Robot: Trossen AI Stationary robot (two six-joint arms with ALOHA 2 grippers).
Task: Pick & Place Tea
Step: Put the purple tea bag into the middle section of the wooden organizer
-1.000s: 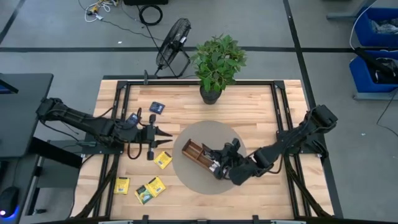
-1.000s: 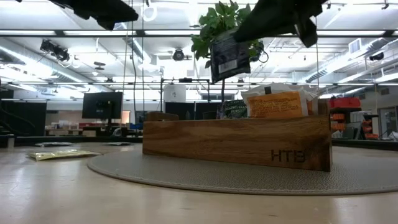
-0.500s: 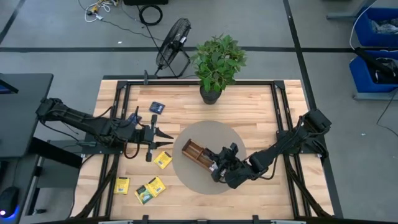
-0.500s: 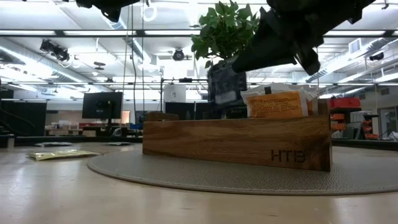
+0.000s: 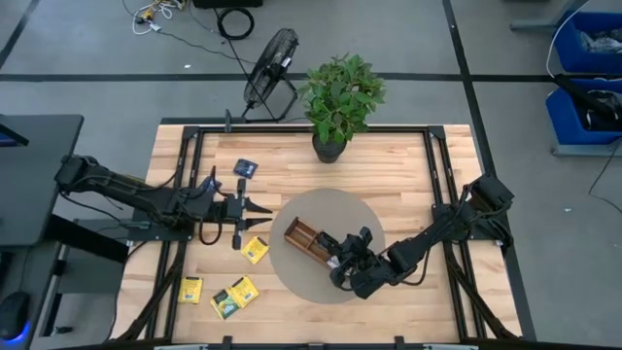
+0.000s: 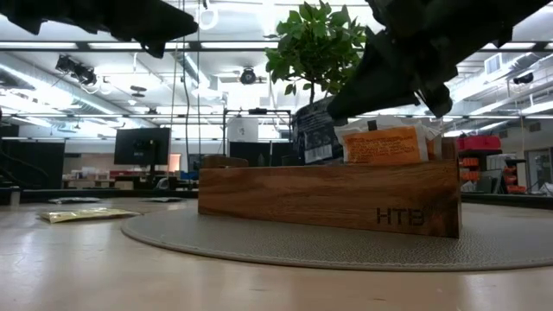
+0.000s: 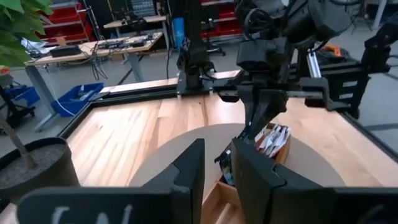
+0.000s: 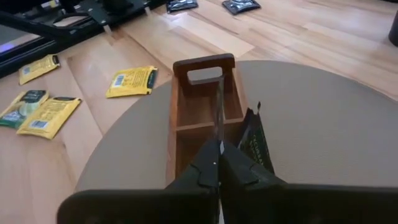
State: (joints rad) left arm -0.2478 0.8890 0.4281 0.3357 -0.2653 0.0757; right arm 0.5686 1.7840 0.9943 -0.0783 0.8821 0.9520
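Right claw pinches a navy sachet over the tray.

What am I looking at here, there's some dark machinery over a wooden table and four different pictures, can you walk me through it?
These are two robot arms at a wooden table, filmed by four cameras at once: one overhead, one at table-top height, and one on each arm's wrist.

From overhead, the right gripper hangs over a wooden divided tray that sits on a round grey mat. It is shut on a dark tea sachet, held edge-down with its lower end inside the tray; the low view shows orange sachets already standing inside.

The left gripper waits to the side, holding nothing that I can see.

Loose on the table lie yellow tea sachets and a dark sachet. A potted plant stands at the far edge.
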